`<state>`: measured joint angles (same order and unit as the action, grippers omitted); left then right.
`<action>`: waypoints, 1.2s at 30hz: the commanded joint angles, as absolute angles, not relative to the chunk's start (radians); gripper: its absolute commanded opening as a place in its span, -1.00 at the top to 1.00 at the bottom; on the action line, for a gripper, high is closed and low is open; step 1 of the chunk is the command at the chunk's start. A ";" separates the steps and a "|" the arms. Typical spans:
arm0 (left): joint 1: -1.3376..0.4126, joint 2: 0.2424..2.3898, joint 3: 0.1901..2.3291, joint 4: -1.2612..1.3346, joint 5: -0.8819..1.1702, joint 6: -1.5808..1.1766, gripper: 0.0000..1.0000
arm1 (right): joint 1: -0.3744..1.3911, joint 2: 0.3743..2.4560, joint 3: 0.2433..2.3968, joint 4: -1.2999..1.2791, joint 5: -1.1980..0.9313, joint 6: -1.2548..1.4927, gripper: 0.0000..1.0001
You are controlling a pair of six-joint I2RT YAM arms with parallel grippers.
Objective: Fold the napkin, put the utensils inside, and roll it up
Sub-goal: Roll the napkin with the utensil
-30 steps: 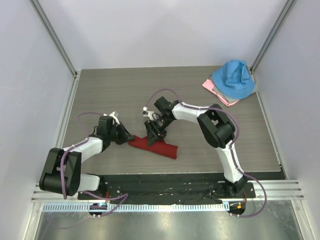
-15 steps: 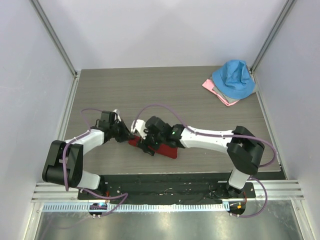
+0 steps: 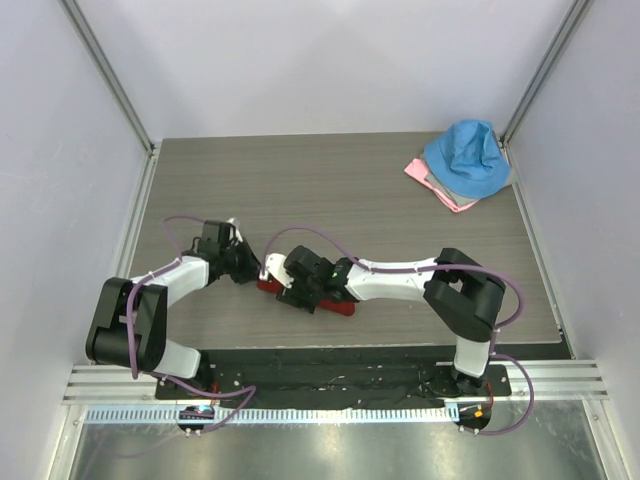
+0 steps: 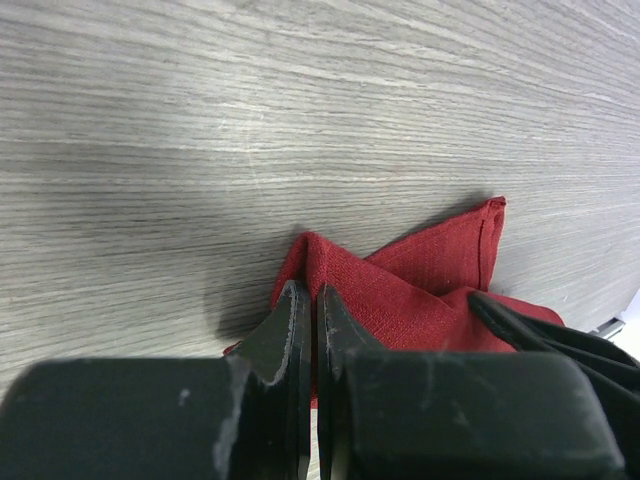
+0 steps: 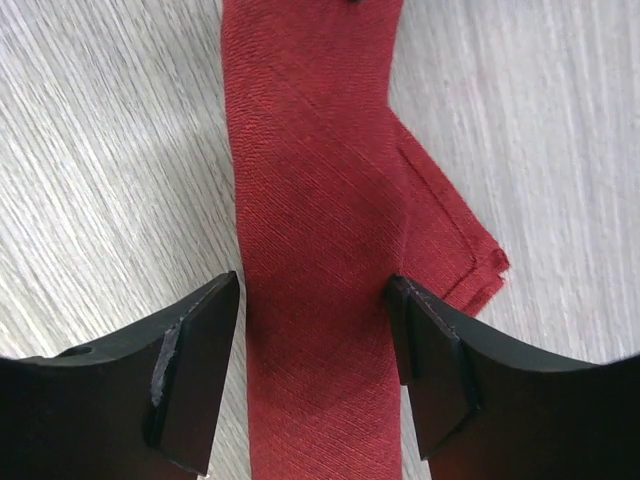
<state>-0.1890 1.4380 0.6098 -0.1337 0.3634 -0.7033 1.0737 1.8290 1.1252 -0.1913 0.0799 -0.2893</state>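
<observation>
Currently right end effector point(image 5: 310, 287) gapes astride the napkin point(image 5: 300, 120); left end effector point(image 4: 310, 296) is closed.

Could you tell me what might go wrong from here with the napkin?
1. The right gripper stands open astride the napkin; closing could squash or drag it.
2. A loose corner sticks out beside the narrow strip and may unravel.
3. The left gripper, shut at the napkin's end, might tug it open if it pulls.
</observation>
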 commanded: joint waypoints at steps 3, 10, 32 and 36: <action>-0.190 1.433 0.649 -0.124 0.393 -0.699 0.88 | 1.054 1.896 1.167 -0.218 0.028 -0.287 -0.28; -0.187 1.352 0.672 -0.172 0.272 -0.680 -0.02 | 0.970 1.940 1.233 -0.356 -0.244 -0.226 -0.11; -0.195 1.172 0.488 -0.009 0.337 -0.661 -0.27 | 0.698 2.244 1.500 -0.611 -1.046 -0.023 0.07; -0.199 1.227 0.463 0.102 0.364 -0.661 -0.17 | 0.689 2.270 1.512 -0.609 -1.058 -0.018 0.08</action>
